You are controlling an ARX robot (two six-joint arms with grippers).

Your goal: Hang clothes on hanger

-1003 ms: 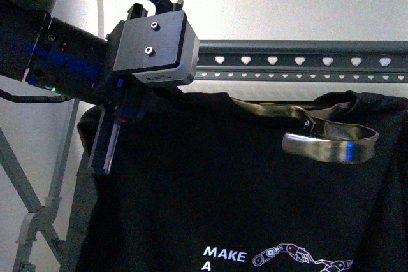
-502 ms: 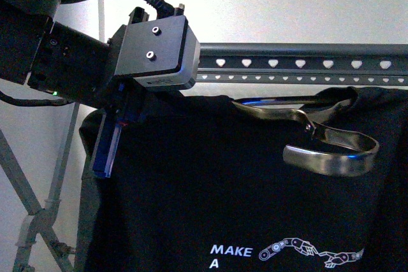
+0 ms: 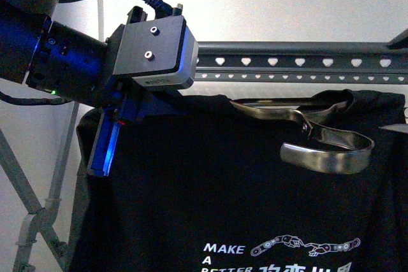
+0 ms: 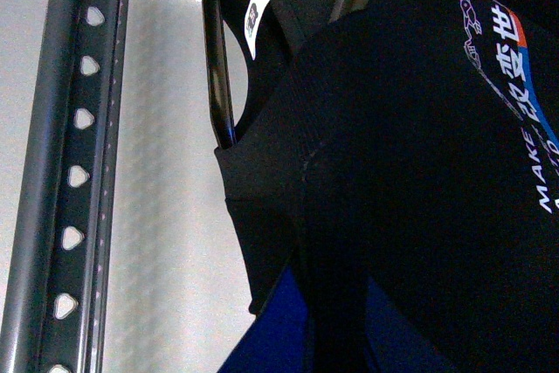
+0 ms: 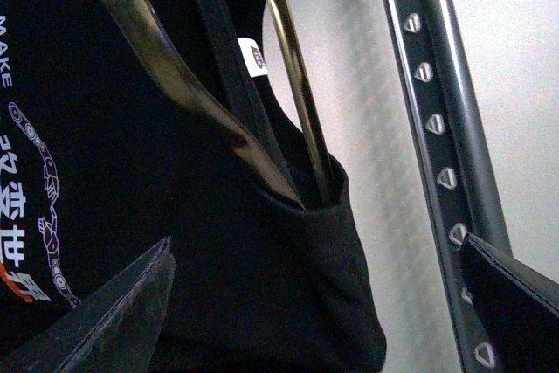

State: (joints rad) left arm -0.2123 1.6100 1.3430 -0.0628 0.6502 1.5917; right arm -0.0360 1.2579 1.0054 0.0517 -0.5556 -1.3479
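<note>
Front view, item one: black T-shirt, spread flat and facing the camera. Its top edge sits just below the long heart-holed rail of the grey drying rack and apart from it, with pale wall showing in the gap. White "MAKE A BETTER" print and a robot-arm drawing run along the lower chest.

Item two: left hand, at the shirt's shoulder toward the rail's left end, pinching a fold of the shoulder cloth (the left wrist view shows the fabric running down between blue-lit finger parts).

Item three: shiny metal bar and loop, lying at the collar toward the rail's right end. Whether it touches the rack cannot be told.

Item four: right hand, fingers spread wide and holding nothing. The shirt's other shoulder lies between them, and the rail runs just beside.

Item five: white neck label, inside the collar.
</note>
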